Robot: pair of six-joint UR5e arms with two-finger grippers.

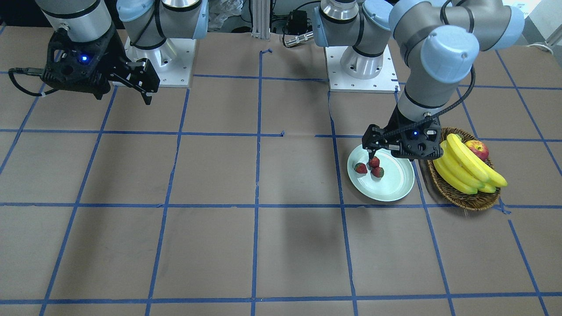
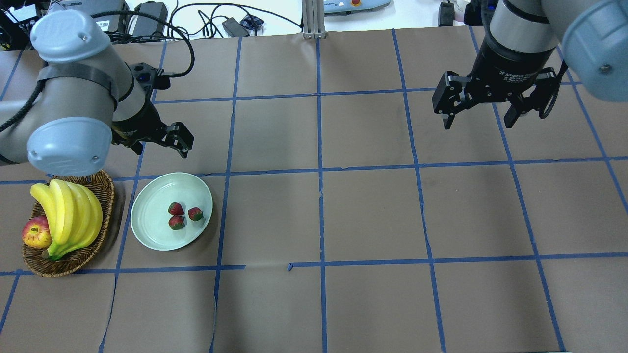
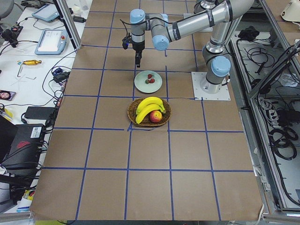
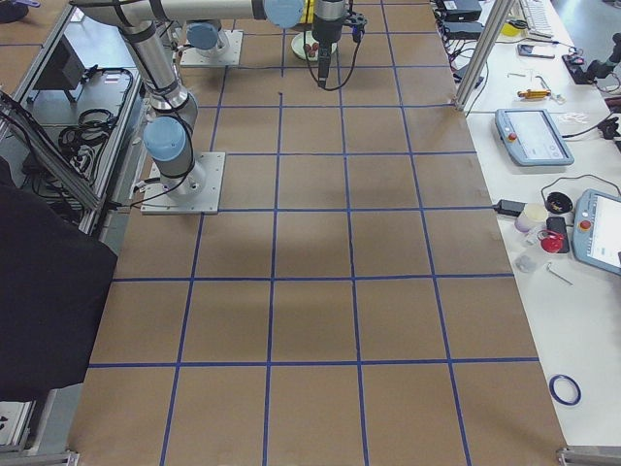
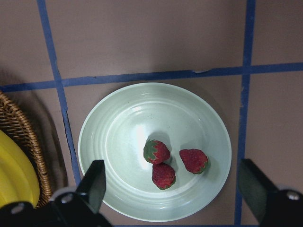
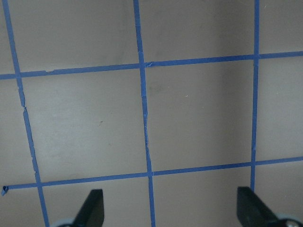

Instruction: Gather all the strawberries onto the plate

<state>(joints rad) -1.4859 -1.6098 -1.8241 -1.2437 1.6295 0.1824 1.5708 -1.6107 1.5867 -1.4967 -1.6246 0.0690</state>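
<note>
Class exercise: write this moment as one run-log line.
strawberries: three on plate | left end effector: open, empty, above plate | right end effector: open, empty

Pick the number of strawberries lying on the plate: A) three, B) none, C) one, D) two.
A: three strawberries lie close together inside the plate, as the left wrist view shows.

Left pincer (image 2: 160, 145) open, moving well above the table, right pincer (image 2: 478, 123) open, held high
</note>
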